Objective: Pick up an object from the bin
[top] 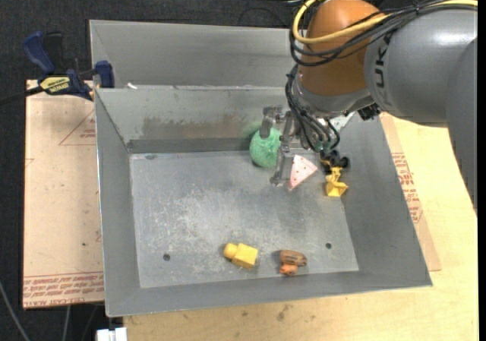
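My gripper (276, 151) is low in the bin's back right part, open. One metal finger (267, 124) stands at the top of a green rounded lump (260, 153). The other finger (284, 168) reaches down along the lump's right side. A pink and white wedge-shaped piece (304, 171) lies just to the right of that finger, touching or nearly touching it. A small yellow toy figure (334, 184) lies further right by the bin's right wall. The fingers are not closed on anything.
Near the front of the bin floor lie a yellow block (241, 254) and a small brown and orange thing (291, 260). The arm with its orange dome and cables hangs over the bin's back right corner.
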Robot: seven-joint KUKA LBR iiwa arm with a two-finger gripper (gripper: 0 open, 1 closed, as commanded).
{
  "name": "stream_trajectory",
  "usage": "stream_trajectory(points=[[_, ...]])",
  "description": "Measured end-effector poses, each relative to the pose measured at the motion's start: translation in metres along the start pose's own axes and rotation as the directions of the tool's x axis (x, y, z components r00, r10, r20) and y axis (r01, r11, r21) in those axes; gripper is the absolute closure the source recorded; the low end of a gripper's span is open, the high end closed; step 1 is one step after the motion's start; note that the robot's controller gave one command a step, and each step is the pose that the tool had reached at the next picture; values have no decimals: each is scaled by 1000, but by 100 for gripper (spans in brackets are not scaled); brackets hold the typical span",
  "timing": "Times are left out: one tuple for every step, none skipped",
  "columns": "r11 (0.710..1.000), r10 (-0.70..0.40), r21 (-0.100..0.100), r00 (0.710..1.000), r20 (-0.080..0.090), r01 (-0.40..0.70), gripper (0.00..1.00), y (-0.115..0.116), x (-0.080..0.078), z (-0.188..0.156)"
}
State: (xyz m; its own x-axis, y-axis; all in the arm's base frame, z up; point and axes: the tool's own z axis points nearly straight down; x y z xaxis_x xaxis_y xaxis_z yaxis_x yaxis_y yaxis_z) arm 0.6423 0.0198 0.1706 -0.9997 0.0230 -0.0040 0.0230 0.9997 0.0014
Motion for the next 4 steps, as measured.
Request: stream_trajectory(points=[[1000,12,0,1000,1,-12,0,-20,-11,35],[996,90,1,996,-6,-90,0,-48,1,42],[997,83,1,997,0,-83,0,-54,-3,38],[987,159,0,987,5,-159,0,-38,-2,76]])
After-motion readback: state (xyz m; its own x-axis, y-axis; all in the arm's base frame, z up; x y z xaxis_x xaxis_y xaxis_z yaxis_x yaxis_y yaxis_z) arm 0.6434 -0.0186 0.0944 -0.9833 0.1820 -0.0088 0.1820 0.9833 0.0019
